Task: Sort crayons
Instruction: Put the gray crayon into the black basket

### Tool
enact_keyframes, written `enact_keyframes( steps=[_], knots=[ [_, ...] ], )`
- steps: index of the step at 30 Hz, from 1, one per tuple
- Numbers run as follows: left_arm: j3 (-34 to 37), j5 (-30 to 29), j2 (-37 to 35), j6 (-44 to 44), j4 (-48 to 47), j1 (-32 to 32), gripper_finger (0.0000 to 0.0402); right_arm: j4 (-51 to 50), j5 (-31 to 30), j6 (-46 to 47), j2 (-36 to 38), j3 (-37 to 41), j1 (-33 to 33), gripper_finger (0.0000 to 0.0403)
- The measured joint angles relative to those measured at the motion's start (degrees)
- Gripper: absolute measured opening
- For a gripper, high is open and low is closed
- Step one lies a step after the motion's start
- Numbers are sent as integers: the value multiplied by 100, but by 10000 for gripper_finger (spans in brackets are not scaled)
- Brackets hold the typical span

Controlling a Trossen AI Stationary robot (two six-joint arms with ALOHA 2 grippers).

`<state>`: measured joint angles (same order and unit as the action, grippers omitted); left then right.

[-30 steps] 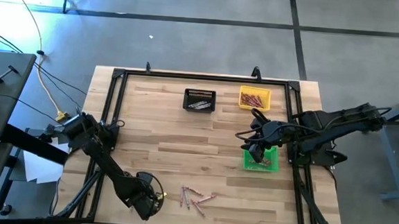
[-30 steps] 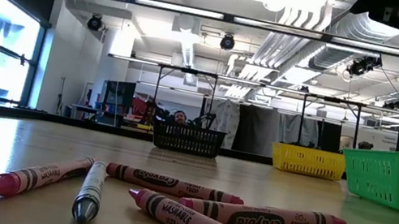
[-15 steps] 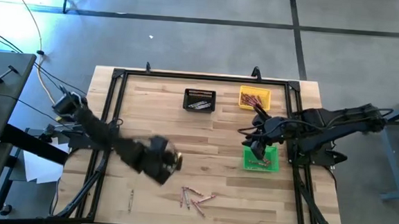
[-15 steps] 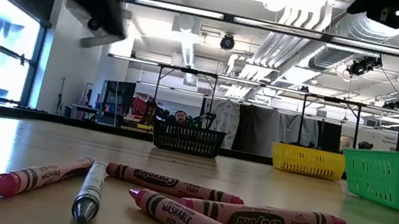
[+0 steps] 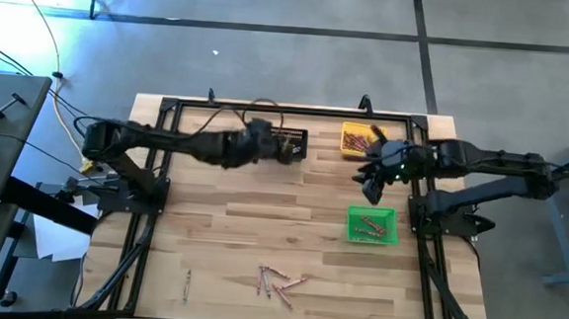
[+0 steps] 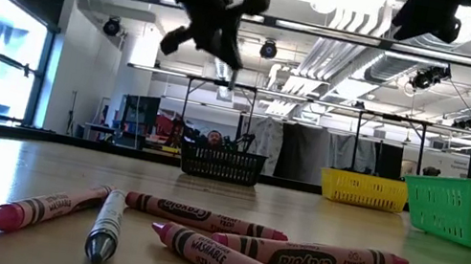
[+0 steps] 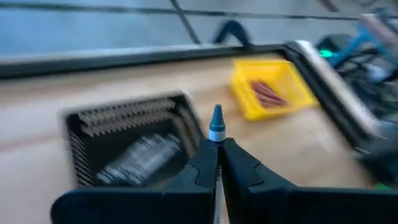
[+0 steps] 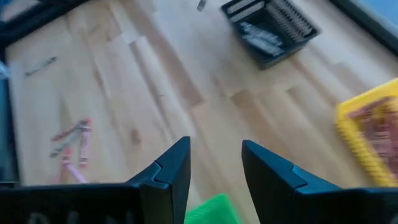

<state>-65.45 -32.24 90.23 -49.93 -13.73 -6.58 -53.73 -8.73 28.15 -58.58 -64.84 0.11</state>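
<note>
Up top, the left arm stretches across the counter [image 5: 212,214], its left claw [image 7: 216,149] clenched on a grey crayon [image 7: 216,121] over the black bin [image 5: 286,140]. The right claw [image 8: 214,163] hangs released between the yellow bin [image 5: 362,141] and green bin [image 5: 372,224]. Loose crayons [image 5: 277,280] lie lower centre.

Pink and grey crayons [image 5: 275,281] lie clustered on the wood — one grey crayon [image 7: 216,122] pinched upright.

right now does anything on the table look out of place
One lone crayon lies near the table's front-left edge, apart from the loose crayon cluster. Otherwise the three bins sit upright and nothing looks spilled.
</note>
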Motion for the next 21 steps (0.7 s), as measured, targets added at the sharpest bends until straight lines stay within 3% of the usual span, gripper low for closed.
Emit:
enact_keyframes(
  steps=[6, 13, 21],
  knots=[
    [4, 386, 470, 221, -6, -781, 0, -308, -7, -458, 388, 0, -673, 129],
    [4, 533, 1119, 221, 110, -1155, 2, -398, -31, -919, 633, 0, -1235, 129],
    [4, 1383, 1364, 382, 662, -1265, 58, -433, -29, -1177, 609, 0, -1550, 129]
  ],
)
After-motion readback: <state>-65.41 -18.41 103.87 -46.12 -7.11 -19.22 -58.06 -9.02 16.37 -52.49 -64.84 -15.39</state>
